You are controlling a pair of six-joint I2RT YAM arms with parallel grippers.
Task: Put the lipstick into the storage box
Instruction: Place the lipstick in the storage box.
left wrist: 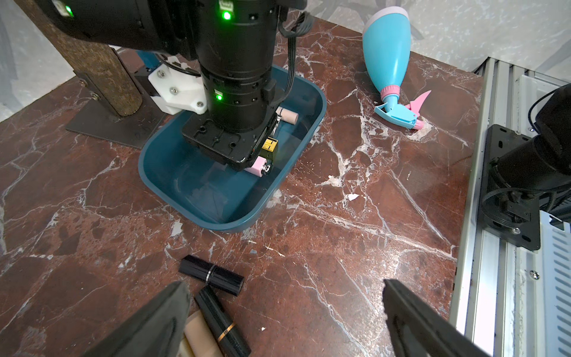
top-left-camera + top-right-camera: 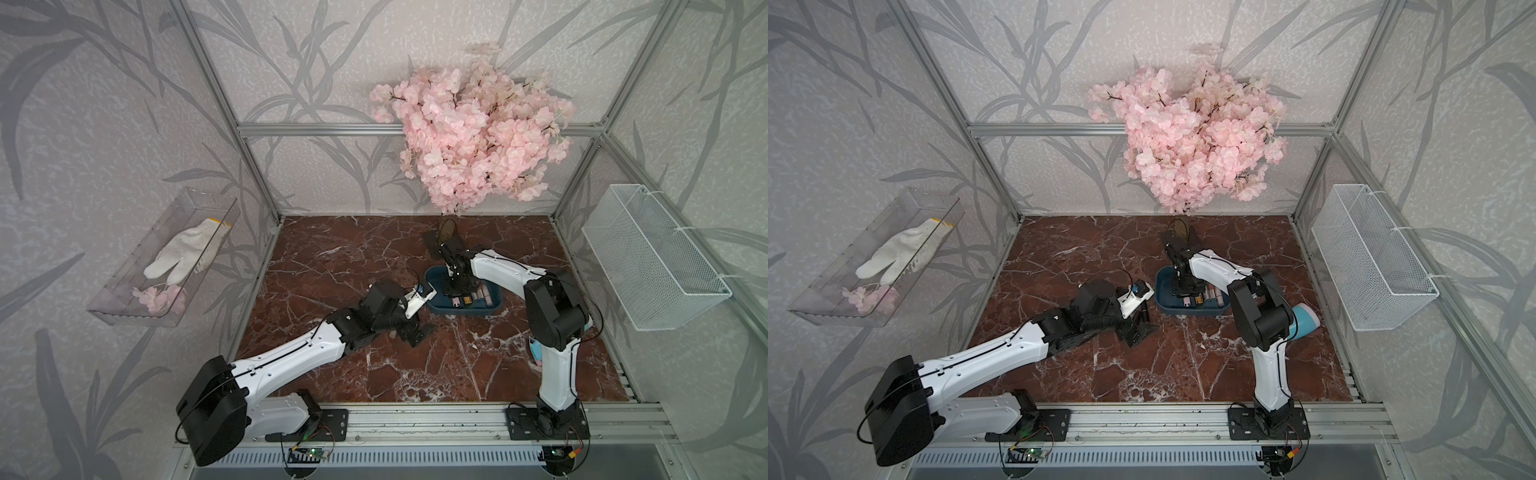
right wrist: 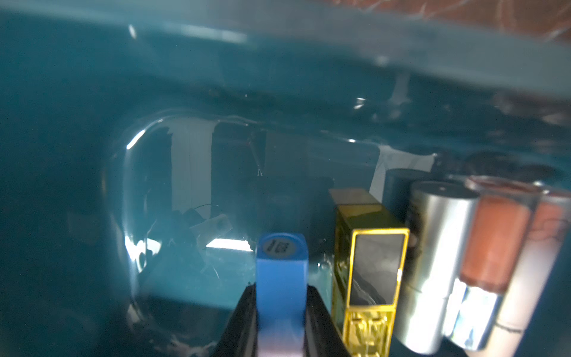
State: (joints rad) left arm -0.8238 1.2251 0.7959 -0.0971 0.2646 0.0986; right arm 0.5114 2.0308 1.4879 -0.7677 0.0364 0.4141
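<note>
Blue lipstick [image 3: 281, 262], a matte square-sided tube with a round printed label on its end, is clamped between the black fingers [image 3: 241, 324] of the right gripper [image 3: 281, 296]. Its labelled end juts past the fingertips. Gripper and tube are low inside the storage box [image 3: 92, 77], a glossy dark teal tub with rounded corners; whether the tube touches the floor of the box cannot be told.

Just beside it in the box lies a row of others: a gold-framed case [image 3: 370, 272], a silver tube [image 3: 432, 262] and a clear-capped coral one [image 3: 494, 241]. The left wrist view also shows a pink tube [image 1: 258, 165] and a beige tube [image 1: 287, 115] there.

In both top views the box [image 2: 457, 311] sits on the marble counter [image 2: 332, 257] toward its back right, in front of the base of a pink blossom tree [image 2: 469, 124].

The left gripper [image 1: 285, 286] hangs over the counter near the box's front, jaws spread wide and holding nothing. By one finger lie a black lipstick [image 1: 213, 275], a gold-banded black one [image 1: 222, 324] and a tan tube [image 1: 200, 333]. A turquoise spray bottle [image 1: 386, 52] lies on its side near the counter's right edge.
</note>
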